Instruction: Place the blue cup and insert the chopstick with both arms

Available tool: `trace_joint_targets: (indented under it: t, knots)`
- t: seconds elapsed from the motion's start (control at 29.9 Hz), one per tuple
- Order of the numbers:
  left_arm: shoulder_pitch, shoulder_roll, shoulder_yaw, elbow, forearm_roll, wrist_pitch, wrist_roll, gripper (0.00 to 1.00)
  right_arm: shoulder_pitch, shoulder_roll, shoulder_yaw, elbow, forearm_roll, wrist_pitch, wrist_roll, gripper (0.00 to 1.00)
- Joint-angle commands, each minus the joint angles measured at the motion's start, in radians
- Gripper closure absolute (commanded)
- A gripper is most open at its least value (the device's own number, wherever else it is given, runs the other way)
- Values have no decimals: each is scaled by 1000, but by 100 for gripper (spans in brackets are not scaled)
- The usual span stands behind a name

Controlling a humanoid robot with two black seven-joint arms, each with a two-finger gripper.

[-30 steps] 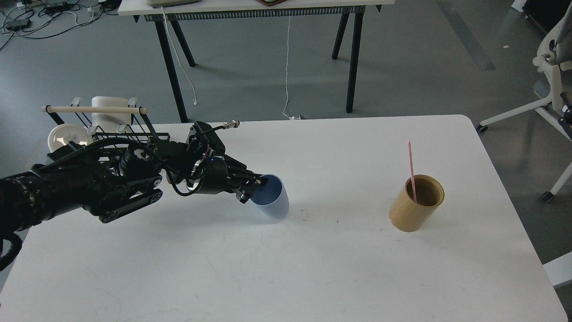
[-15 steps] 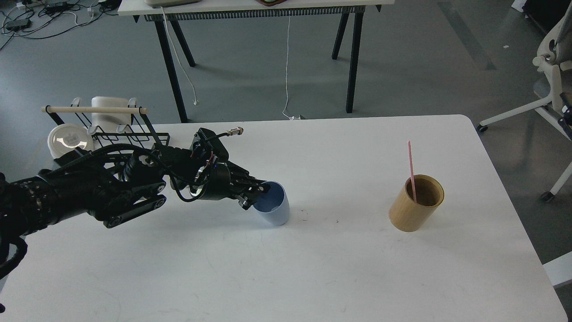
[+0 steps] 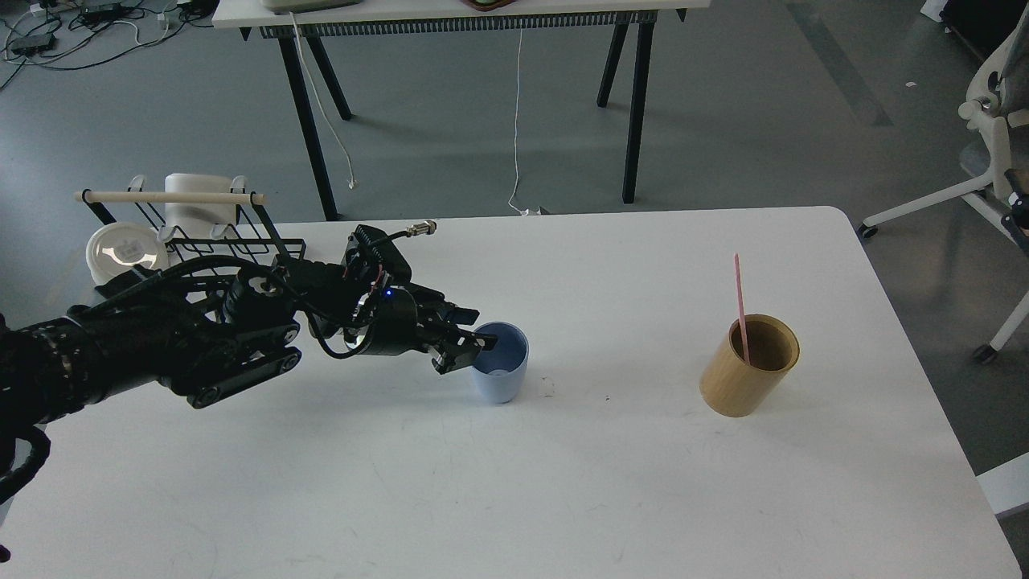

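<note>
The left pincer (image 3: 474, 347) hid the near rim of the matte, tapered blue cup (image 3: 500, 376); its grip state could not be determined.

Left arm (image 3: 177, 354) stretched in from left edge, low and near level; left gripper (image 3: 470, 346) at far end, fingers seemingly parted, dark and hard to separate. Right arm out of view.

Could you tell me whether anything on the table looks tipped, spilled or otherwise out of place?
Nothing stands out. The blue cup stands upright on the table, and the pink chopstick leans inside the upright bamboo cup.
</note>
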State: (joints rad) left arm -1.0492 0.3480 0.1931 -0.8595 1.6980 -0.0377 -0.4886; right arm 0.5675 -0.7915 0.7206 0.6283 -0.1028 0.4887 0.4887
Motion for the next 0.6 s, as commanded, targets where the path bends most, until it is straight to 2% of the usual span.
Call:
trace_joint_targets:
  t: [0.0, 0.2, 0.3, 0.44, 0.5, 0.57]
  knots:
    - [6, 12, -44, -13, -17, -2, 0, 30, 0, 0, -4, 8, -3, 0, 0, 1]
    - [28, 55, -200, -10, -347, -51, 0, 20, 12, -20, -6, 103, -40, 0, 0, 1]
    - [46, 55, -276, -16, -516, -77, 0, 16, 23, -52, -1, 149, -144, 0, 0, 1]
    - [83, 54, -386, -32, -581, -88, 0, 15, 43, -87, 2, 230, -312, 0, 0, 1]
    - [103, 52, -446, -36, -593, -126, 0, 15, 43, -103, 2, 273, -392, 0, 0, 1]
    - [124, 51, -516, -38, -621, -200, 0, 14, 43, -118, 3, 326, -496, 0, 0, 1]
